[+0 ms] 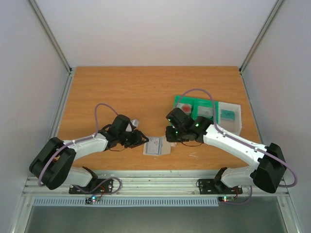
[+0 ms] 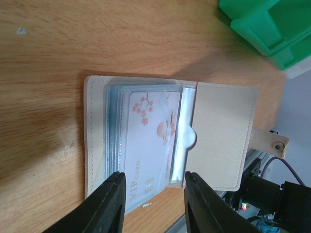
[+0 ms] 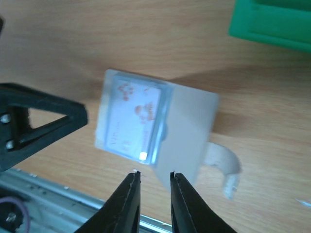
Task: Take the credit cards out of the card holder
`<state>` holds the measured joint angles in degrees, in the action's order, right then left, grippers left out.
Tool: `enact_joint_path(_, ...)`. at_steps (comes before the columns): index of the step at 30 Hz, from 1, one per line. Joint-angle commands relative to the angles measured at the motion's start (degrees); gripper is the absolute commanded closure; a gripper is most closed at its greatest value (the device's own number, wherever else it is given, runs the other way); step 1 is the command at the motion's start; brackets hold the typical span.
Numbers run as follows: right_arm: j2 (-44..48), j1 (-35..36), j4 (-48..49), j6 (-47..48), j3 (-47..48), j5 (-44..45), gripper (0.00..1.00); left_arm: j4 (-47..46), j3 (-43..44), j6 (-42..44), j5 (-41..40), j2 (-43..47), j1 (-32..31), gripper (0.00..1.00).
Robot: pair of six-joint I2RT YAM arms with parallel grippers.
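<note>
The card holder (image 1: 156,145) lies open on the table between both arms, a pale cover (image 2: 223,131) with clear sleeves. A white credit card with red blossoms (image 2: 150,131) sits in the top sleeve, also seen in the right wrist view (image 3: 133,116). My left gripper (image 2: 154,177) hovers part open at the holder's left edge, beside the card. My right gripper (image 3: 154,174) is open by a narrow gap just off the cover's corner (image 3: 189,121), holding nothing. A pale card with a round red mark (image 1: 184,107) and a greyish card (image 1: 204,110) lie in the green tray.
The green compartment tray (image 1: 210,104) stands behind the right arm, with a clear box (image 1: 234,124) holding a teal card (image 1: 227,114) to its right. The holder's strap tab (image 3: 226,165) curls up off the table. The table's metal front rail (image 1: 155,182) runs close to the holder.
</note>
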<state>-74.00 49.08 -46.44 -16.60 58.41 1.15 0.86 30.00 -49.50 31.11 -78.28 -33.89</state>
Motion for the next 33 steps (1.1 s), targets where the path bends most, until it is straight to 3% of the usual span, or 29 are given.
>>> enact_joint_path(1, -3.46, -0.03, 7.10, -0.90, -0.14, -9.83, 0.82, -2.88, 0.41, -1.13, 0.43, -0.07, -0.34, 0.66)
enact_joint_path(14, -15.26, -1.95, 18.43, 0.78, -8.03, -12.72, 0.86, 1.33, 0.37, 1.27, -0.65, 0.45, -0.39, 0.68)
enact_joint_path(24, -15.04, -3.29, 26.20, 3.23, -17.13, -12.80, 0.82, -8.61, -2.32, -2.54, 3.20, -4.09, -0.37, 0.79)
enact_joint_path(33, -12.32, -3.37, 28.02, 4.19, -15.55, -15.13, 0.78, -6.01, -2.62, -1.68, 1.74, -4.25, -0.39, 0.84)
